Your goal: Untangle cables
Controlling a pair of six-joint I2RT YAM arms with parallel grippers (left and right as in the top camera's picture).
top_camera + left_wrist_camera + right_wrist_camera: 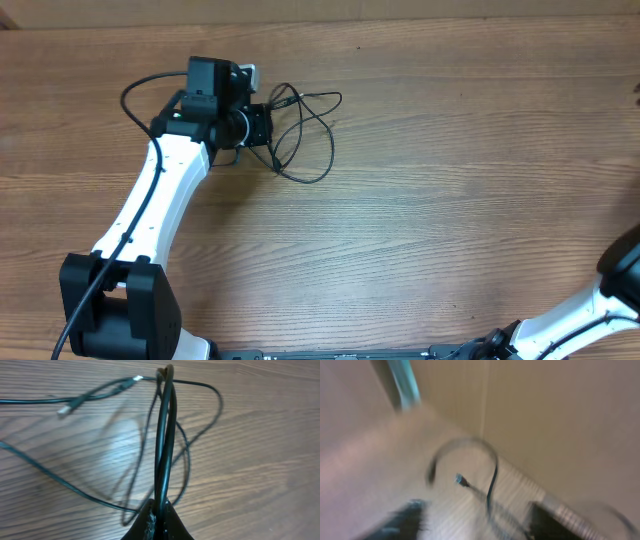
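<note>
A loose tangle of thin black cables point(305, 130) lies on the wooden table at the back left. My left gripper point(262, 125) sits at the tangle's left edge. In the left wrist view this gripper point(161, 506) is shut on a doubled strand of cable point(165, 435) that rises straight up from its fingers. A silver-tipped plug point(136, 379) and another plug point(65, 410) lie beyond. The right wrist view is blurred: my right gripper point(480, 520) is open, and a cable point(492, 480) with a small plug point(460, 480) lies on the table well beyond its fingers.
The white left arm point(150, 210) reaches diagonally from the front left to the tangle. The right arm point(600, 300) sits at the table's front right corner. A beige wall point(560, 420) stands behind the table's edge in the right wrist view.
</note>
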